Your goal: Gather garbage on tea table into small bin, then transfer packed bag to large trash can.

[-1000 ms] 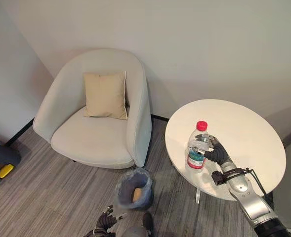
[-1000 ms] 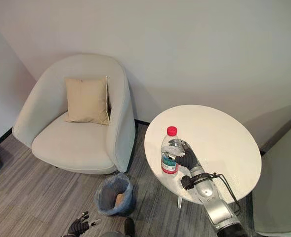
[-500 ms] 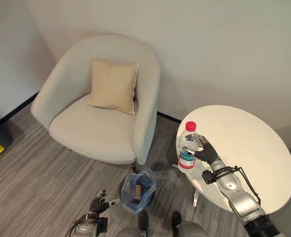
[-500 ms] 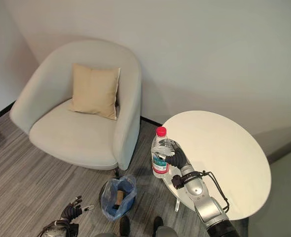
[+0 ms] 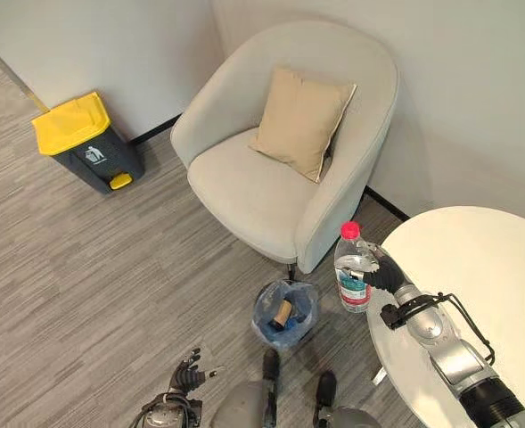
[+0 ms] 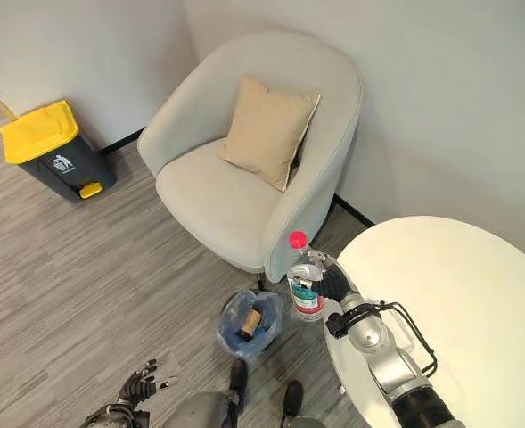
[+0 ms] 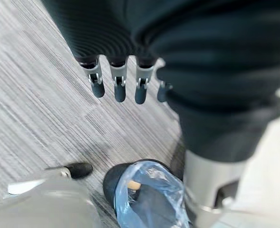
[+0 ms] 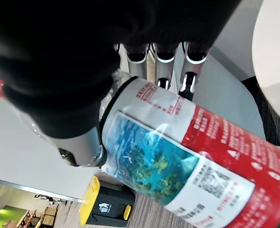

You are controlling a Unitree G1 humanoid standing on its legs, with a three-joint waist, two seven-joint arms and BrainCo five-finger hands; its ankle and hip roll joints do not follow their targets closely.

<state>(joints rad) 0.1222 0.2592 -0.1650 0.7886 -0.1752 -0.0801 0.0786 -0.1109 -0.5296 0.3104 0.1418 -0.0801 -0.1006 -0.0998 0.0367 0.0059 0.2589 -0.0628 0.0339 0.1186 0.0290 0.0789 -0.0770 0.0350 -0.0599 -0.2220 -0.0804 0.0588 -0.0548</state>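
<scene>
Red-capped and clear, the water bottle (image 5: 354, 268) stands upright in the right hand (image 5: 383, 272), whose fingers wrap its labelled middle, holding it in the air just off the edge of the white round tea table (image 5: 503, 294). Below and beside it on the grey floor sits the small bin (image 5: 285, 313) lined with a blue bag, a brown scrap inside. The left hand (image 5: 188, 372) hangs low, fingers straight and spread, holding nothing. A beige armchair (image 5: 280, 152) and a yellow-lidded large trash can (image 5: 84, 143) stand farther off.

office lounge corner, cream tub armchair (image 5: 280, 160) with cushion (image 5: 302, 123), round white table (image 5: 485, 267), grey carpet floor (image 5: 84, 267), yellow-lidded bin (image 5: 84, 143)
</scene>
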